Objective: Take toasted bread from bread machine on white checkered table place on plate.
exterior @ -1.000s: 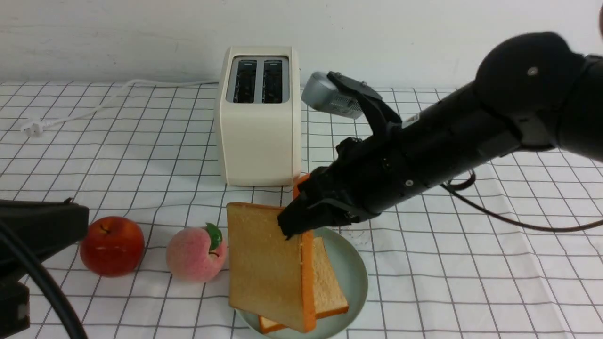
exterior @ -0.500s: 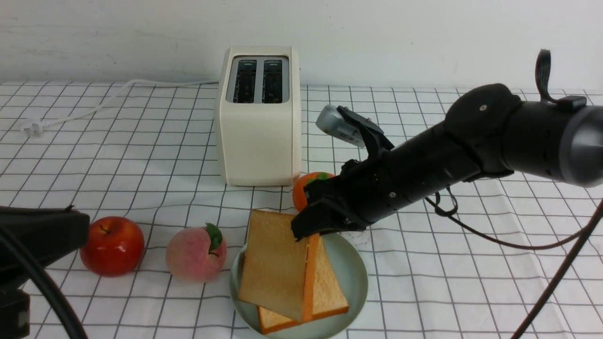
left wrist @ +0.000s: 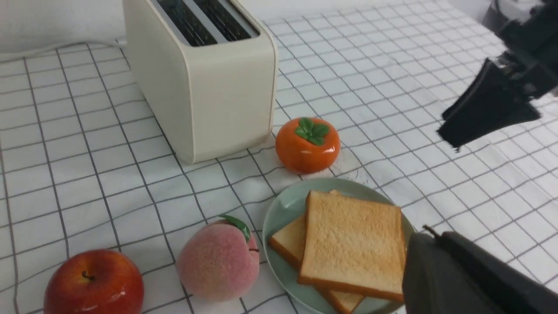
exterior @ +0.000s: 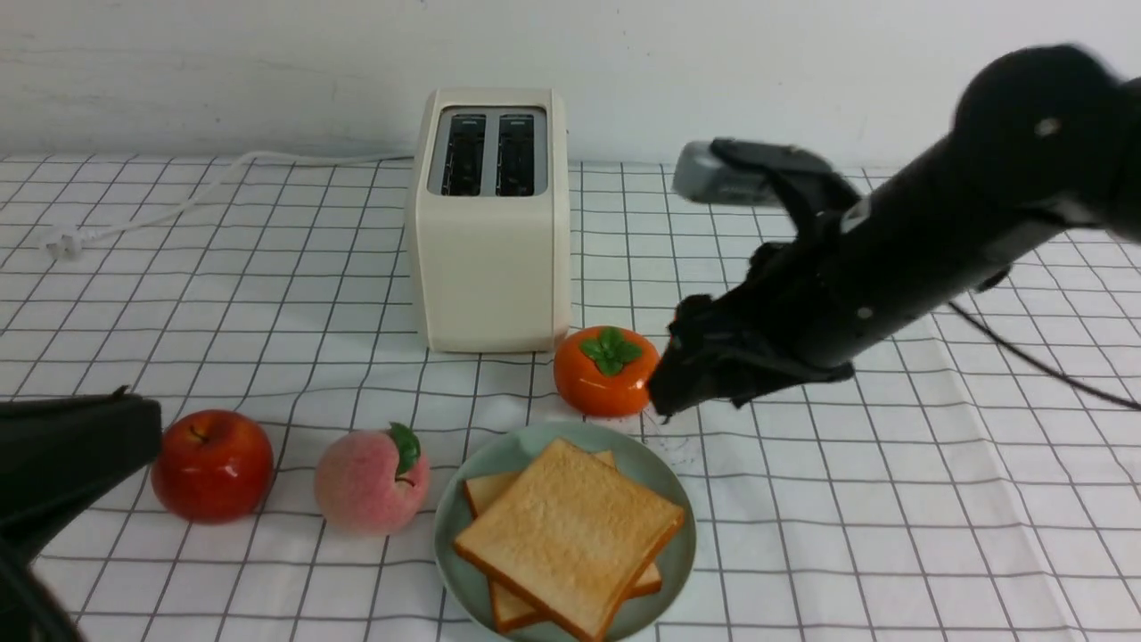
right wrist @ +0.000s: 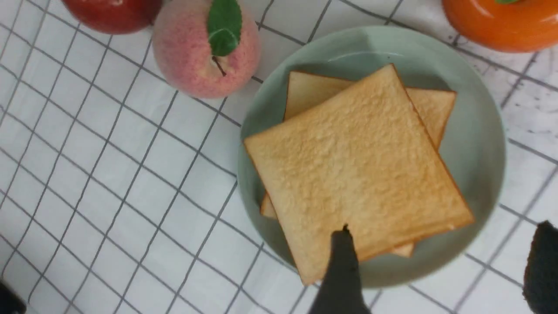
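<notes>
While hovering with right jaws spread, empty, near round mint-green plate [exterior: 526, 446] | could clip skewed golden square toast stack [exterior: 570, 535] off, lol | left jaws: can't tell

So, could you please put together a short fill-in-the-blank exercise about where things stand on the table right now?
1. The plate holds ___ slices of toasted bread.
2. Both slots of the bread machine are ___.
3. The right gripper is ___, holding nothing.

Missing words: two; empty; open.
</notes>
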`<state>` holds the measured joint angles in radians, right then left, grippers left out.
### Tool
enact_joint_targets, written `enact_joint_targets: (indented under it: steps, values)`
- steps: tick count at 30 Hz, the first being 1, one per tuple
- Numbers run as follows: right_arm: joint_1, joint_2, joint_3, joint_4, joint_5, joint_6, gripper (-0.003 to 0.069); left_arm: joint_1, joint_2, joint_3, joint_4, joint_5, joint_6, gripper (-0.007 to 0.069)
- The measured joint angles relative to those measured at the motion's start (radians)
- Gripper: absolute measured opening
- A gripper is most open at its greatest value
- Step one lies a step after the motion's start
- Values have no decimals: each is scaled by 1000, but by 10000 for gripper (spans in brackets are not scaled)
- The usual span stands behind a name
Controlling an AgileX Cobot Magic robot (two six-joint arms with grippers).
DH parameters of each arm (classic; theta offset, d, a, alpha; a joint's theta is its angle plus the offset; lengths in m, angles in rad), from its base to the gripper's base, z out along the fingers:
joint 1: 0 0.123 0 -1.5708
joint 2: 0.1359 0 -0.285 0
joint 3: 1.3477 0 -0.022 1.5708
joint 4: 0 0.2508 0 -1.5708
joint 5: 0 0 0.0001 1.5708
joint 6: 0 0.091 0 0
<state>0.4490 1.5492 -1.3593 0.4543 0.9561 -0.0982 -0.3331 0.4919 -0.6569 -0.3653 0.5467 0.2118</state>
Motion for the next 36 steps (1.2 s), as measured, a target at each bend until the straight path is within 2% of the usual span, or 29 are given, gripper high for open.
enact_joint_targets:
  steps: [2,3,6,9,10,18,24,29,36]
  values:
    - [0,-76,12,-63,53,53,419,0,-47,46,-10,-29,0,-13]
    - [0,-155,45,-133,96,106,346,0,-116,91,-17,-56,-4,-13]
    - [0,-331,148,-242,155,205,168,0,-255,186,-21,-78,-34,-13]
    - [0,-502,250,-311,174,286,25,0,-369,258,-22,-90,-56,-13]
    - [0,-563,297,-336,179,316,-2,0,-414,291,-22,-101,-64,-13]
    - [0,-947,558,-469,174,467,-9,0,-503,408,-22,-115,-73,-13]
    - [0,-1203,738,-597,5,656,11,0,-503,483,-22,-102,-74,-13]
    - [0,-1293,784,-644,-5,677,15,0,-503,509,-22,-72,-74,-13]
    - [0,-1318,807,-649,-5,680,22,0,-503,509,-22,-27,-76,-13]
